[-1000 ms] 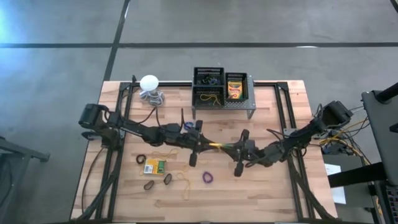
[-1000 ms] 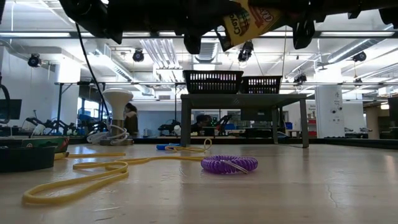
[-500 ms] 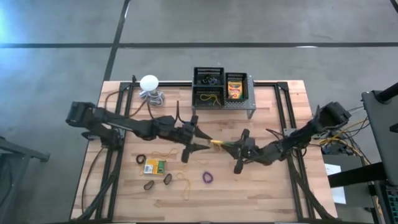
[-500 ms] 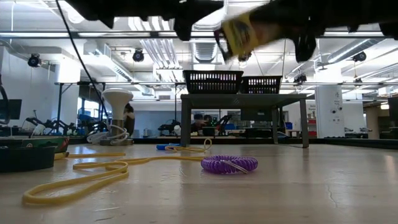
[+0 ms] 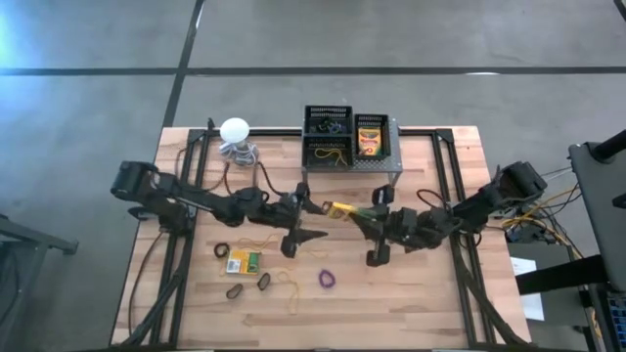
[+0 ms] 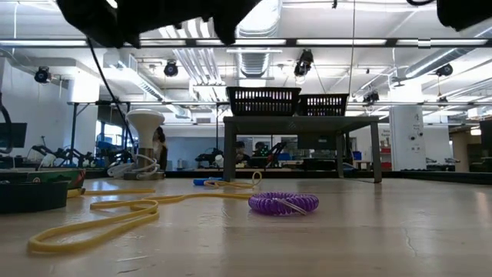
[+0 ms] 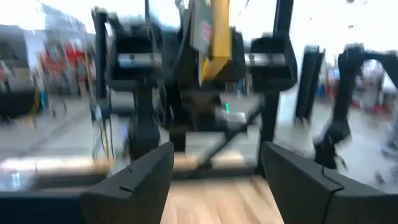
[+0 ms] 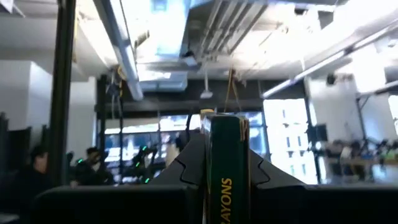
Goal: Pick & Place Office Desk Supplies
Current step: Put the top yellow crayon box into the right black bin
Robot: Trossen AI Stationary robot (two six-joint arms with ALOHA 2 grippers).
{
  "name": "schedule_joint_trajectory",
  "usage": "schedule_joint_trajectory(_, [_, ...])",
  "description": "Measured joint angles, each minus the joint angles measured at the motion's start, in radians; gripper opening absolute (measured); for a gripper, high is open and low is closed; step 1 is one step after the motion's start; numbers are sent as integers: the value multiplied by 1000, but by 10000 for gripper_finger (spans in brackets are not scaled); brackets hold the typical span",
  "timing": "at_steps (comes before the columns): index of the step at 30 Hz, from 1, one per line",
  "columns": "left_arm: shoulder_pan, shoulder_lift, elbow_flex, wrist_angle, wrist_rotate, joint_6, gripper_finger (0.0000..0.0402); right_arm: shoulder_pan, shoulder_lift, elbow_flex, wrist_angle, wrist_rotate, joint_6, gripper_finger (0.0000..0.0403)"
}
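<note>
Crayon box (image 5: 344, 209) held edge-on in the right tool (image 5: 364, 216), whose fingers are closed on it, raised above mid-worktop (image 5: 411, 293). Left tool (image 5: 306, 221), spread wide and empty, sits just left of the box, apparently about to take it. Mesh bins (image 5: 341, 137) on the grey stand (image 5: 395, 166) lie at the far edge, the likely destination. A second crayon box (image 5: 243, 261) and purple band (image 5: 327, 279) lie nearer.

Three mesh bins (image 5: 327, 121) sit on the stand (image 5: 391, 164) at the table's (image 5: 411, 293) far edge. A crayon box (image 5: 244, 261) lies left of the coiled band (image 5: 327, 279).
</note>
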Motion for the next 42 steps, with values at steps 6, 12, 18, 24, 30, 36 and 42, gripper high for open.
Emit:
schedule_joint_trajectory(6, [-2,56,47,253,-21,26,249,-25,6,61,-64,-58,-33,29])
schedule_joint_trajectory(12, [-15,40,90,251,-21,41,228,-28,10,69,-74,-69,-32,29])
schedule_joint_trajectory(18, [-18,40,112,164,-19,47,114,-27,12,64,-72,-69,-28,37])
schedule_joint_trajectory(24, [-18,39,137,70,-21,48,25,-26,12,63,-128,-70,11,53])
schedule_joint_trajectory(30, [-18,-53,140,-257,-98,33,32,1,-70,64,-495,109,41,80])
schedule_joint_trajectory(36, [-11,-156,200,-911,-278,13,31,31,-280,148,-1323,231,374,135])
schedule_joint_trajectory(42, [-6,-138,263,-1268,-282,14,32,-55,-306,285,-1827,-8,592,190])
